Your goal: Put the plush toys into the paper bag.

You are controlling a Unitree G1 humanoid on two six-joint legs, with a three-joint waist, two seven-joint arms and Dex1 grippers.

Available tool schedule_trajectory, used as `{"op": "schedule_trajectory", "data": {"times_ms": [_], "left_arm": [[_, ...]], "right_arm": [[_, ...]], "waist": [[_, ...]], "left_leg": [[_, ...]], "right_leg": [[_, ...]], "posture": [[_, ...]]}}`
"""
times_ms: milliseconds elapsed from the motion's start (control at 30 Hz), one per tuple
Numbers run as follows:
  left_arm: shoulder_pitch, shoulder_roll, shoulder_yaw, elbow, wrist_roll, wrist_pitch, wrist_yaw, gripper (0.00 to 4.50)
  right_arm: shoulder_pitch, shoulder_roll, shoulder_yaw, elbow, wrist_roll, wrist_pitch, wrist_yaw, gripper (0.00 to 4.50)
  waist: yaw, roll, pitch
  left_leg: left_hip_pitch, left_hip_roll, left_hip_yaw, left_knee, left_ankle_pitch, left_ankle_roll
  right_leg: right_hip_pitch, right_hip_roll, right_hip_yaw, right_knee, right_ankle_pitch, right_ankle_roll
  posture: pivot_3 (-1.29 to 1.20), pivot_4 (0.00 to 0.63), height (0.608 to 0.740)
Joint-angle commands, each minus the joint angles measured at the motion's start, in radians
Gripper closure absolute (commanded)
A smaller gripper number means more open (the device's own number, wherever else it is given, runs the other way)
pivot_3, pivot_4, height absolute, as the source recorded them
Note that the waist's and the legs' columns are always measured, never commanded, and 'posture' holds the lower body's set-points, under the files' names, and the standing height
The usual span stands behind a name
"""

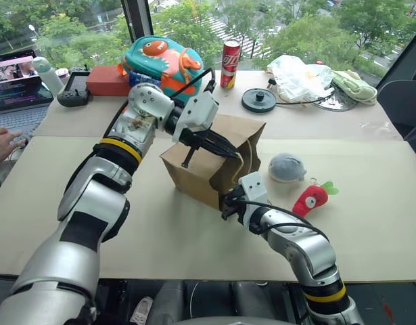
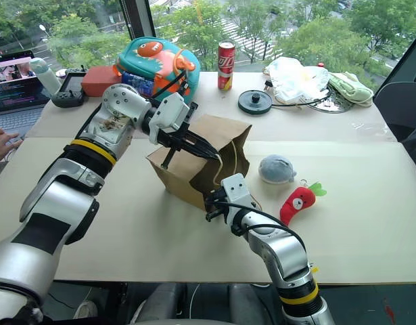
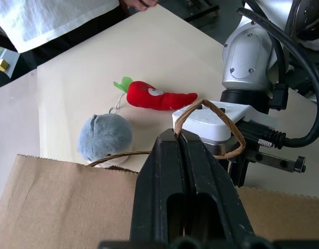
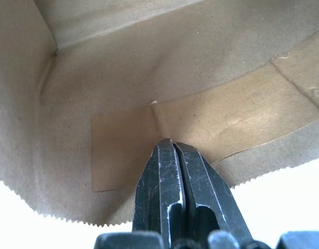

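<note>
The brown paper bag [image 1: 201, 169] lies tipped on its side mid-table, its mouth facing right. My left gripper [image 1: 233, 153] reaches over it from the left and is shut on one tan cord handle [image 3: 221, 111] at the mouth. My right gripper [image 1: 226, 203] is shut, its tips just inside the mouth's lower edge against the inner paper [image 4: 123, 150]; whether paper is pinched I cannot tell. The grey plush toy [image 1: 287, 166] and the red plush toy [image 1: 310, 199] lie on the table right of the bag, untouched.
Along the far edge stand a teal backpack [image 1: 160, 61], a red can [image 1: 230, 64], a black round device [image 1: 258, 99] and a white plastic bag [image 1: 299, 76]. A laptop [image 1: 11, 81] and a person's hand [image 1: 1, 142] are at the left.
</note>
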Motion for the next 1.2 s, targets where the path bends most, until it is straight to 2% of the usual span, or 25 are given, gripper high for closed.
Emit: {"op": "schedule_trajectory", "data": {"times_ms": [33, 167, 367, 500, 633, 667, 767, 867, 900, 1067, 1200], "left_arm": [[0.043, 0.066, -0.055, -0.107, -0.041, 0.0, -0.003, 4.5], [0.078, 0.145, -0.135, -0.172, -0.062, -0.032, -0.003, 4.5], [0.039, 0.136, -0.109, -0.119, -0.085, -0.009, -0.003, 4.5], [0.037, 0.116, -0.073, -0.105, -0.094, 0.023, -0.003, 4.5], [0.063, 0.117, -0.066, -0.138, -0.093, 0.045, -0.003, 4.5], [0.069, 0.117, -0.065, -0.145, -0.093, 0.049, -0.003, 4.5], [0.08, 0.118, -0.063, -0.161, -0.09, 0.057, -0.003, 4.5], [0.083, 0.115, -0.061, -0.161, -0.084, 0.058, -0.003, 4.5], [0.082, 0.114, -0.061, -0.16, -0.083, 0.059, -0.003, 4.5], [0.081, 0.105, -0.058, -0.159, -0.08, 0.059, -0.003, 4.5], [0.079, 0.1, -0.054, -0.154, -0.077, 0.059, -0.003, 4.5]], "right_arm": [[-0.012, 0.024, -0.073, -0.103, 0.059, 0.03, 0.01, 4.48], [0.003, 0.001, -0.194, -0.228, 0.143, 0.091, 0.04, 4.48], [0.147, -0.194, -0.298, -0.414, 0.26, 0.124, 0.18, 4.48], [0.21, -0.293, -0.341, -0.418, 0.241, 0.095, 0.201, 4.48], [0.155, -0.315, -0.385, -0.32, 0.157, 0.036, 0.131, 4.48], [0.134, -0.314, -0.391, -0.29, 0.136, 0.021, 0.113, 3.91], [0.088, -0.31, -0.405, -0.22, 0.108, -0.023, 0.102, 3.08], [0.003, -0.329, -0.421, -0.116, 0.087, -0.034, 0.101, 2.05], [-0.015, -0.34, -0.417, -0.088, 0.078, -0.031, 0.101, 1.61], [-0.124, -0.386, -0.348, 0.091, 0.029, -0.066, 0.144, 0.04], [-0.185, -0.411, -0.294, 0.229, -0.019, -0.08, 0.164, 0.04]], "waist": [[-0.001, 0.0, 0.0], [0.0, 0.0, 0.0], [0.014, 0.0, 0.0], [0.004, 0.0, 0.0], [-0.009, 0.0, 0.0], [-0.009, 0.0, 0.0], [-0.007, 0.0, 0.0], [-0.005, 0.0, 0.0], [-0.003, 0.0, 0.0], [0.004, 0.0, 0.0], [0.004, 0.0, 0.0]], "left_leg": [[0.0, 0.0, 0.0, 0.0, 0.0, 0.0], [-0.001, 0.0, -0.001, 0.0, 0.0, 0.0], [-0.002, -0.001, -0.002, 0.0, 0.0, 0.0], [-0.002, -0.001, -0.001, 0.0, 0.0, 0.0], [0.0, 0.001, 0.0, 0.0, 0.0, 0.0], [0.0, 0.001, 0.0, 0.0, 0.0, 0.001], [0.0, 0.0, 0.0, 0.0, 0.001, 0.001], [-0.001, 0.0, 0.0, 0.0, 0.001, 0.001], [-0.001, -0.001, 0.0, 0.0, 0.001, 0.001], [-0.001, -0.001, 0.0, 0.0, 0.001, 0.001], [-0.001, -0.001, 0.0, 0.0, 0.001, 0.001]], "right_leg": [[0.0, 0.0, 0.0, 0.0, 0.0, 0.0], [-0.001, 0.0, 0.0, 0.001, 0.0, 0.0], [0.001, -0.002, -0.001, -0.001, 0.0, 0.0], [0.001, -0.001, -0.001, -0.002, 0.0, 0.0], [0.001, 0.001, 0.0, 0.0, 0.0, 0.001], [0.001, 0.001, 0.0, 0.0, -0.001, 0.001], [0.001, 0.001, 0.0, 0.0, 0.0, 0.001], [0.0, 0.001, 0.0, -0.001, 0.0, -0.001], [0.0, 0.0, 0.0, -0.001, 0.0, -0.001], [0.0, 0.0, 0.0, -0.001, 0.001, -0.001], [0.0, 0.0, 0.0, -0.001, 0.001, -0.001]], "posture": [[0.0, 0.15, 0.74], [0.0, 0.15, 0.74], [0.0, 0.15, 0.74], [0.0, 0.15, 0.74], [0.0, 0.15, 0.74], [0.0, 0.15, 0.74], [0.0, 0.15, 0.74], [0.0, 0.15, 0.74], [0.0, 0.15, 0.74], [0.0, 0.15, 0.74], [0.0, 0.15, 0.74]]}}
